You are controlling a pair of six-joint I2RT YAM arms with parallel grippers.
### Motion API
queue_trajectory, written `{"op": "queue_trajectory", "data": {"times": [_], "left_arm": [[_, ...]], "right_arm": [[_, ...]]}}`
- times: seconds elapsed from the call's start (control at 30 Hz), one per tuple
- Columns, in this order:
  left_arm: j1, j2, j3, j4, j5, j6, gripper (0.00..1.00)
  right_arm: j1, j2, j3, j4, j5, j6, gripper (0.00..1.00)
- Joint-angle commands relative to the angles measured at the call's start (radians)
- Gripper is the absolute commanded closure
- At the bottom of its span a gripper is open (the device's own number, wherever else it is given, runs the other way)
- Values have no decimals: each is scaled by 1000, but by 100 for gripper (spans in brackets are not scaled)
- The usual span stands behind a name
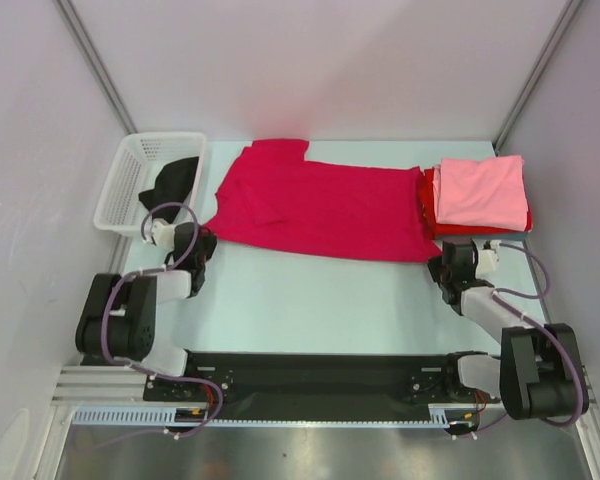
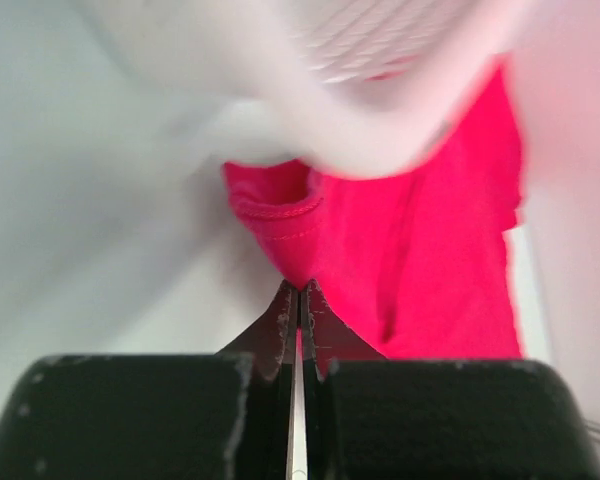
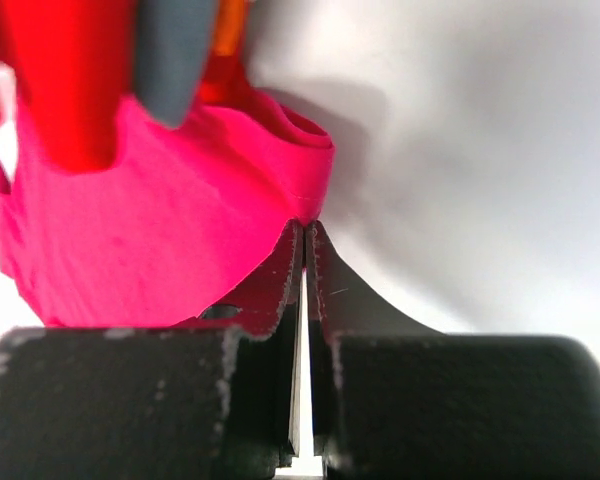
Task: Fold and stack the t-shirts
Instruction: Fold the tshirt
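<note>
A crimson-red t-shirt [image 1: 320, 205] lies spread flat across the middle of the table. My left gripper [image 1: 204, 245] is at its near-left corner, and in the left wrist view the fingers [image 2: 280, 325] are shut with a pinch of the crimson cloth [image 2: 420, 250] at their tips. My right gripper [image 1: 439, 265] is at the near-right corner, where the right wrist view has its jaws shut on the shirt's hem [image 3: 180, 220]. A light pink folded t-shirt [image 1: 480, 188] lies on a red folded one [image 1: 429, 205] at the right. A black t-shirt [image 1: 176, 178] hangs in the basket.
A white mesh basket [image 1: 130, 185] stands at the table's left edge, just behind my left gripper, and shows blurred in the left wrist view [image 2: 380, 60]. White walls close in the table on three sides. The folded stack sits close behind my right gripper.
</note>
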Motion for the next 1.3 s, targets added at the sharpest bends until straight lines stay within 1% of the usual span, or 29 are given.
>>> {"op": "queue_trajectory", "data": {"times": [0.0,0.07,0.13,0.23,0.33,0.37,0.43,0.47,0.5,0.53,0.57,0.63,0.67,0.8,0.87,0.93,1.07,1.23,1.27], "left_arm": [[1,-180,17,-109,-87,44,100],[1,-245,23,-166,-124,57,100],[5,-332,26,-233,-147,67,100],[14,-441,54,-318,-134,118,100],[14,-517,135,-425,-106,190,100],[16,-561,194,-489,-101,227,100],[19,-609,257,-561,-104,257,100],[24,-654,320,-588,-101,291,100],[25,-681,352,-635,-94,311,100],[25,-704,388,-664,-94,326,100],[28,-743,464,-697,-92,349,100],[30,-774,544,-781,-78,376,100],[30,-800,617,-821,-68,392,100],[30,-821,790,-896,3,413,100],[30,-817,863,-919,32,417,100],[30,-799,894,-919,37,419,100],[30,-732,897,-918,29,422,100],[30,-615,867,-869,50,393,100],[31,-565,855,-844,67,383,100]], "right_arm": [[7,-65,59,-80,32,-40,100],[20,-95,112,-178,43,-43,100],[35,-114,151,-220,53,-54,100],[40,-148,243,-298,29,-85,100],[47,-178,367,-362,-8,-118,100],[50,-197,434,-391,-20,-143,100],[50,-216,510,-422,-32,-166,100],[50,-230,543,-451,-38,-183,100],[50,-243,621,-467,-46,-212,100],[50,-273,654,-484,-48,-230,100],[50,-290,691,-502,-48,-246,100],[50,-328,767,-504,-54,-290,100],[50,-362,789,-508,-52,-298,100],[50,-424,899,-510,-37,-333,100],[50,-418,968,-524,-29,-364,100],[50,-392,1037,-557,-22,-393,100],[49,-318,1071,-579,-15,-385,100],[21,-180,1038,-525,-91,-327,100],[12,-160,1026,-510,-127,-309,100]]}}
